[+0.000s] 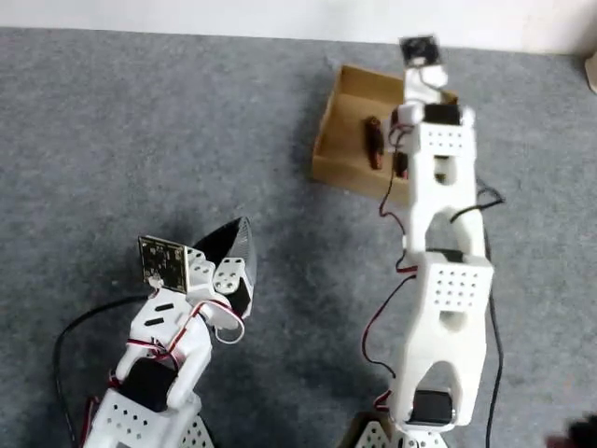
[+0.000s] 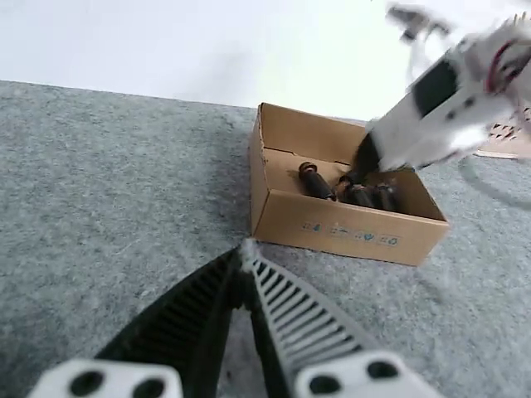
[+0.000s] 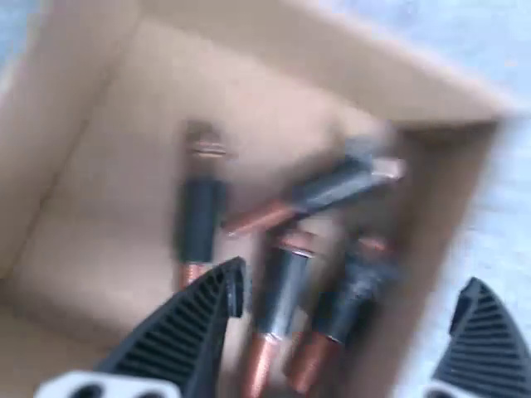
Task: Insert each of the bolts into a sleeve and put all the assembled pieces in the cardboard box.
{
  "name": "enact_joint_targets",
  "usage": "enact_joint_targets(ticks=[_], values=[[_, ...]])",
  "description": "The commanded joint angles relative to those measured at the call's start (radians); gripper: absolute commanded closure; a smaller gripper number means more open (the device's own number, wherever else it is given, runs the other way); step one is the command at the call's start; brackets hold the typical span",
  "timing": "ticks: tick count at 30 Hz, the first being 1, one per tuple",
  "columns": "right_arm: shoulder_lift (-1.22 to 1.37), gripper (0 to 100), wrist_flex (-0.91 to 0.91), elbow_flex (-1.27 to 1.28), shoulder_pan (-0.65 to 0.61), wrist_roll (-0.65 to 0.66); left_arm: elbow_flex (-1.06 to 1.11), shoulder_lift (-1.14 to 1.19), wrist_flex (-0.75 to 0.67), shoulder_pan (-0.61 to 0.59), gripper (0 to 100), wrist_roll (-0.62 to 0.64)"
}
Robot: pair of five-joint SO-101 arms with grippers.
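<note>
The grey felt table (image 1: 140, 121) carries the cardboard box (image 1: 338, 140) at its far side. The right gripper (image 3: 355, 282) hangs over the box, jaws spread, empty. The left gripper (image 2: 246, 253) is closed on nothing, well apart. 4 sleeved bolts (image 3: 199, 211) lie inside the box

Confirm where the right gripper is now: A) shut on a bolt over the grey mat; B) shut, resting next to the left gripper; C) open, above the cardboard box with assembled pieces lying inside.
C: the right gripper stands open over the cardboard box, and the assembled pieces lie on the box floor below it.
</note>
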Motion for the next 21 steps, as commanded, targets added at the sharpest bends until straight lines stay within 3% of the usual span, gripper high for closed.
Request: enact_joint_targets(ticks=[1, 11, 15, 21], values=[[-0.130, 63.9, 0.156, -0.157, 0.007, -0.011, -0.039, 0.004, 0.005, -0.005, 99, -0.009], [-0.265, 63.9, 0.588, -0.645, -0.025, -0.011, 0.001, 0.004, -0.049, -0.010, 99, -0.009], [-0.351, 63.9, 0.598, -0.763, -0.051, -0.011, -0.007, 0.004, -0.046, -0.010, 99, -0.009], [-0.535, 63.9, 0.598, -0.656, -0.113, -0.011, -0.016, 0.005, -0.046, -0.013, 99, -0.005]])
